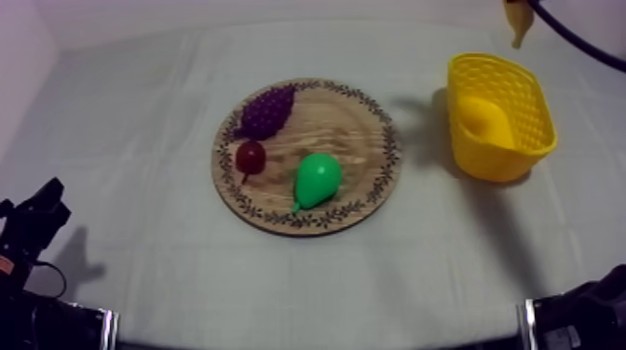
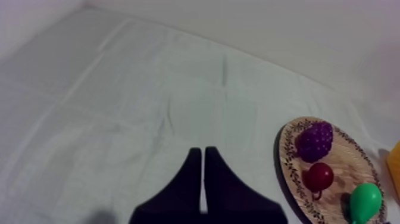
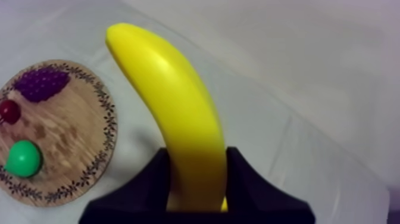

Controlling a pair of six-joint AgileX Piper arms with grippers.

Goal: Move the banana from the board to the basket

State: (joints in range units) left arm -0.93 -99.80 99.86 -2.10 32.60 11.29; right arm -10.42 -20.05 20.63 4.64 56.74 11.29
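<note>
Well, the right jaws are clamped on the banana (image 3: 178,113) near one end, pressing it from both sides, so the long curved body sticks out ahead of them. I judge the grip is set low on the fruit so that the free end can go into the basket first and the jaws need not follow it in. The banana is off the board and in the air, carried high; that height looks meant to clear the basket's tall wall.

Beneath the jaws and a little nearer the table's front stands the yellow basket (image 1: 536,112), mouth up, with nothing between it and the fruit. A paler yellow lump (image 1: 484,119) lies inside it — I cannot tell what it is. It takes up part of the floor, so the banana may come to rest against it or lean on the wall rather than lie flat.

Farther out, to the side of the jaws, the round wooden board (image 1: 368,140) rests on the cloth (image 1: 140,140) with the pear (image 1: 319,179), the grapes (image 1: 265,112) and the small red fruit (image 1: 250,155) on it. All three are well apart from the basket and off the likely path down.

Beyond the board, the left jaws lie together in a narrow wedge with nothing in them, well above bare table — parked there, I judge, to leave the other arm room.
</note>
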